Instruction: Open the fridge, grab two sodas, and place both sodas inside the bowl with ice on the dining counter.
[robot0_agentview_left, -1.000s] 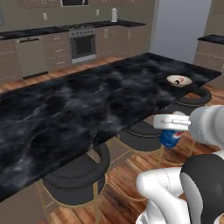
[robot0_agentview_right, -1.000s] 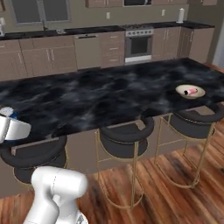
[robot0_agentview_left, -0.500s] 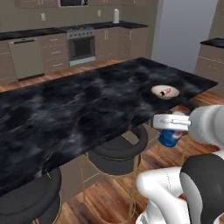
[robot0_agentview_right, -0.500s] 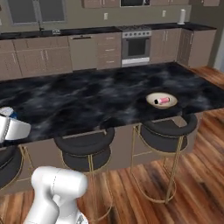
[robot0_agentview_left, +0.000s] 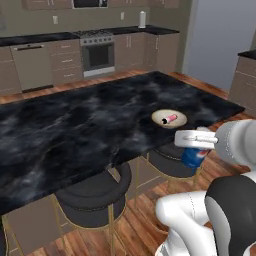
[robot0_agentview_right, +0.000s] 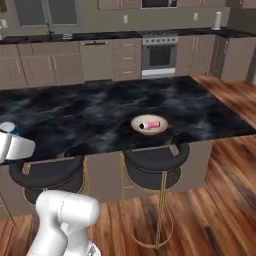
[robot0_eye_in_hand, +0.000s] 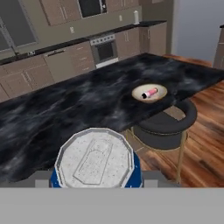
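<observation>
My gripper (robot0_agentview_left: 194, 149) is shut on a blue soda can (robot0_agentview_left: 194, 157) with a red-and-white logo, held upright off the near edge of the dining counter (robot0_agentview_left: 75, 130). In the hand view the can's silver top (robot0_eye_in_hand: 94, 159) sits right in front of the camera. The cream bowl (robot0_agentview_left: 157, 118) rests on the black marble near its front edge, just beyond the can. A pink-labelled bottle (robot0_agentview_left: 170, 118) lies on its side in it. From the right, the gripper (robot0_agentview_right: 12, 146) is at the left edge, the bowl (robot0_agentview_right: 135, 125) at centre. The fridge is out of view.
Round black stools (robot0_agentview_left: 93, 192) (robot0_agentview_left: 169, 161) stand under the counter's near edge, one right below the bowl (robot0_eye_in_hand: 161, 90). Wood floor (robot0_agentview_right: 210, 200) lies to the right of the island. A stove (robot0_agentview_left: 97, 52) and brown cabinets line the far wall.
The counter and bowl have slid left in both base views as the base drove along the counter. The bowl is now closer and more central. The can has stayed in the gripper.
</observation>
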